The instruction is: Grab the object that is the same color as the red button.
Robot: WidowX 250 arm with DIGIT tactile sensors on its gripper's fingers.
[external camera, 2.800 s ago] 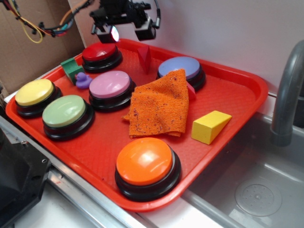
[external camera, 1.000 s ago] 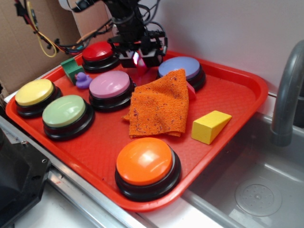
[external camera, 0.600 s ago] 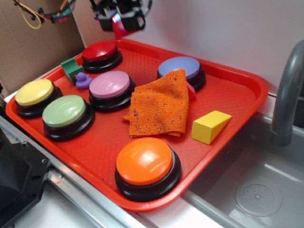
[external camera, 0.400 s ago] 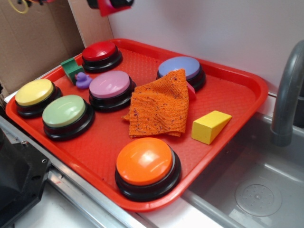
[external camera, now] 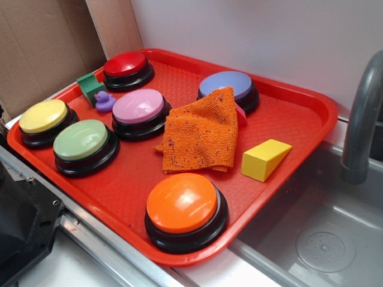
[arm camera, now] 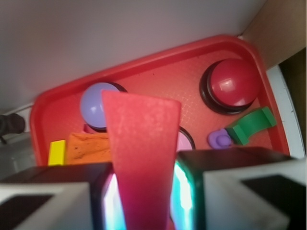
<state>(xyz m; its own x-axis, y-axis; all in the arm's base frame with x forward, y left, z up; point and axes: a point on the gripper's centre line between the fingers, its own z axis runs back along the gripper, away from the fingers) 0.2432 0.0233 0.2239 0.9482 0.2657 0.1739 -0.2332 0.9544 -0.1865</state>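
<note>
Evidently I have the gripper clamped on the red wedge block, which looks rigid, light and smooth-faced, pinched across its flat flanks.

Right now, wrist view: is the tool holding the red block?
Yes, the red block sits clamped between the tool's fingers, high above the tray.

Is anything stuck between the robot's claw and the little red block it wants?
No, nothing is in the way. In the wrist view the gripper is already shut on the red block, holding it high above the tray and the red button.
</note>
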